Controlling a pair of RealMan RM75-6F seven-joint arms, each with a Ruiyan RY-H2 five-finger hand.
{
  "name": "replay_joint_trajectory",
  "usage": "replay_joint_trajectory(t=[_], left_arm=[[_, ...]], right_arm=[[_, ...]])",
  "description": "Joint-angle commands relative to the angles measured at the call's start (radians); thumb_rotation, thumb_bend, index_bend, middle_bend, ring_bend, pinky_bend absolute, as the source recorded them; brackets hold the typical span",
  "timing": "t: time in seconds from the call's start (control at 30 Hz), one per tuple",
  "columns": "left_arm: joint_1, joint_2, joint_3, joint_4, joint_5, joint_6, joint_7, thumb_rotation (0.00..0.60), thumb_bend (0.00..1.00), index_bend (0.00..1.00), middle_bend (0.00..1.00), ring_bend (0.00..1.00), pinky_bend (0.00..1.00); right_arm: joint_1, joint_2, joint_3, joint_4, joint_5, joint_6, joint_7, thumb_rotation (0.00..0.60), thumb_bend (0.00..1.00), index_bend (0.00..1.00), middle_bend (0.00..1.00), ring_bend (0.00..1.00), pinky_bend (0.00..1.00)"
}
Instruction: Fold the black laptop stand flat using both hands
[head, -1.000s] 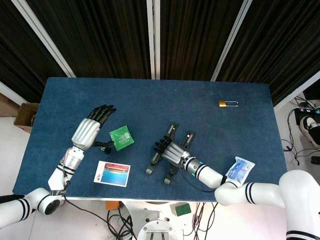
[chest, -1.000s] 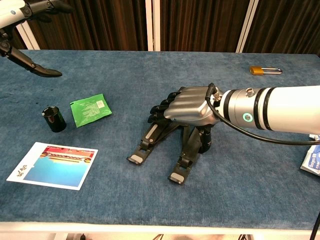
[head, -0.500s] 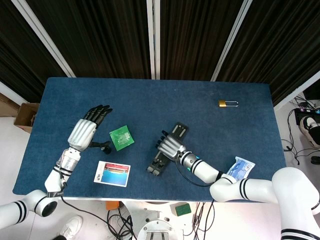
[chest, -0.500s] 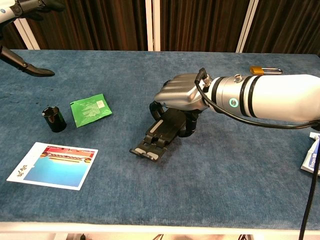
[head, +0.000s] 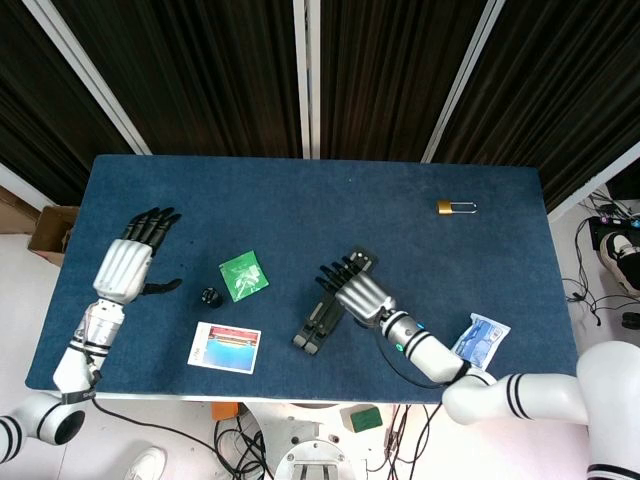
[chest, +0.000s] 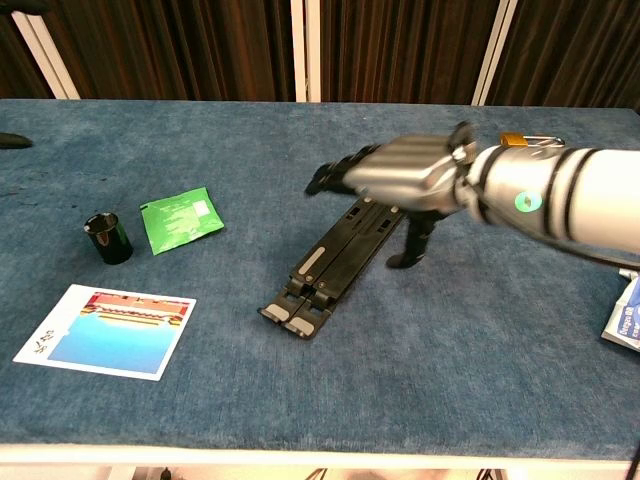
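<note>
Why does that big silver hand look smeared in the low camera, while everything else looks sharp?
Chest view: the right hand is motion-blurred; the laptop stand and green packet stay crisp. Head view: that hand looks sharp, lighting even.

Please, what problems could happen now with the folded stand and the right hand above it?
1. The right hand hovers open over the far end of the laptop stand; its thumb reaches down beside the stand, so a sideways move might drag it or spread its two arms apart.
2. The left hand is far off, so nothing steadies the stand.
3. A push leftward could slide it toward the green packet and the small black cylinder.
</note>
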Motion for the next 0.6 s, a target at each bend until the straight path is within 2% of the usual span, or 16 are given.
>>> replay_joint_trajectory(t=[0.03,0.2,0.37,0.6], left_arm=[[0.046,0.060,0.030,-0.010,-0.004,0.020,0.025,0.600,0.06,0.09,0.04,0.00,0.10],[0.121,0.143,0.072,-0.025,-0.015,0.050,0.052,0.600,0.06,0.09,0.05,0.00,0.10],[0.209,0.205,0.120,-0.061,-0.021,0.103,0.110,0.600,0.06,0.09,0.04,0.00,0.10],[0.343,0.231,0.173,-0.136,0.010,0.231,0.115,0.600,0.06,0.09,0.05,0.00,0.10]], right_arm=[[-0.175,0.164,-0.077,-0.149,-0.168,0.261,0.064,0.600,0.20,0.00,0.01,0.00,0.00],[-0.371,0.301,-0.156,-0.188,-0.326,0.526,0.183,0.600,0.20,0.00,0.06,0.00,0.00],[-0.543,0.385,-0.198,-0.160,-0.425,0.729,0.359,0.600,0.20,0.00,0.07,0.00,0.00],[-0.706,0.416,-0.220,-0.056,-0.469,0.856,0.535,0.600,0.20,0.00,0.07,0.00,0.00]])
